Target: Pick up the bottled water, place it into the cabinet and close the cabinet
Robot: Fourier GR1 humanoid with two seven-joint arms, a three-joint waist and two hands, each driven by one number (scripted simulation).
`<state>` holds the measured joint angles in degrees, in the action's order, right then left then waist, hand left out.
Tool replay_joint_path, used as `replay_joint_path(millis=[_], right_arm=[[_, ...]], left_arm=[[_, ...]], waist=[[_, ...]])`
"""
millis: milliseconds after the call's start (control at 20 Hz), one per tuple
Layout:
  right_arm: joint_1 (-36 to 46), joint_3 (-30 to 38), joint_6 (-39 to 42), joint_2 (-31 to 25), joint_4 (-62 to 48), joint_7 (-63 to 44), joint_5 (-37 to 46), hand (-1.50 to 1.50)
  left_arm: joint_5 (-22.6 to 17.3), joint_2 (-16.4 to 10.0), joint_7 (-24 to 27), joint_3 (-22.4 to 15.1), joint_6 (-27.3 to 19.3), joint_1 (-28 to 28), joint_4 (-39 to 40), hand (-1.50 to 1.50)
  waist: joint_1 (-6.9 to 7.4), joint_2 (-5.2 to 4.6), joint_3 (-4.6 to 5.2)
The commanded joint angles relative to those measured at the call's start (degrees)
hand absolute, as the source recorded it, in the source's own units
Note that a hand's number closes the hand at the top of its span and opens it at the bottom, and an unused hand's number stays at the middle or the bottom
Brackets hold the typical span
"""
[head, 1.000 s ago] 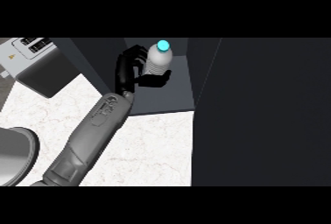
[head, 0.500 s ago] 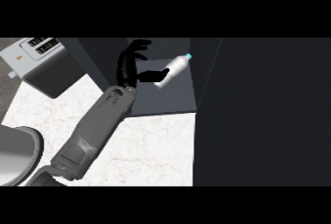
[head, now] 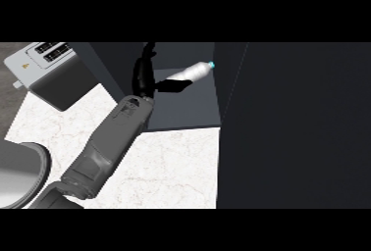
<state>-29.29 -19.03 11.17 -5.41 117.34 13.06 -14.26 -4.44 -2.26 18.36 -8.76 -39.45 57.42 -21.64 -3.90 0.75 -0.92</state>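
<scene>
The open cabinet (head: pixel 190 110), set behind the worktop (head: pixel 170 166), holds the left hand (head: pixel 145 78), released with fingers straight up (thumb by the bottle's base), and the bottled water (head: pixel 192 72), tilted, cap toward the cabinet's right wall.

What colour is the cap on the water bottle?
Light blue: the cap of the bottled water, shown in the head view.

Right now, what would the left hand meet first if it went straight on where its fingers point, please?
Most likely the back of the cabinet: the left hand points straight fingers up the view into it. The bottled water lies to its right, off that line. Depth is unclear.
</scene>
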Motion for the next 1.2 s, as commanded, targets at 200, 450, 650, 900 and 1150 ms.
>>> replay_joint_path(millis=[200, 450, 650, 900, 1150], right_arm=[[0.4, 0.0, -1.4, 0.7, 0.7, -0.1, 0.7, -1.50], [-3.3, 0.5, 1.3, -1.7, -0.5, 3.6, 0.6, -1.50], [0.4, -0.8, -2.5, 0.9, 0.6, 0.2, 2.4, -1.50], [-2.9, -1.2, -2.7, -0.2, 5.5, -0.7, 1.2, -1.50], [-3.8, -1.9, -3.4, -0.5, 4.5, -1.0, 2.6, -1.50]], left_arm=[[-2.9, -2.6, 7.8, 5.6, 5.8, 1.4, 3.9, -1.50], [-7.6, -2.6, 12.1, 10.0, 14.7, 1.2, -0.1, -1.50], [-9.4, -3.1, 16.1, 11.7, 21.1, 0.1, -0.3, -1.50], [-9.7, -0.6, 18.1, 11.4, 22.8, -1.7, -2.8, -1.50], [-11.5, -0.4, 16.2, 8.3, 25.9, -5.6, -9.5, -1.50]], waist=[[0.11, -2.27, 1.02], [1.32, -1.54, 0.96], [2.30, -1.46, 0.98], [3.00, -0.93, 0.95], [4.48, -0.31, 0.93]])
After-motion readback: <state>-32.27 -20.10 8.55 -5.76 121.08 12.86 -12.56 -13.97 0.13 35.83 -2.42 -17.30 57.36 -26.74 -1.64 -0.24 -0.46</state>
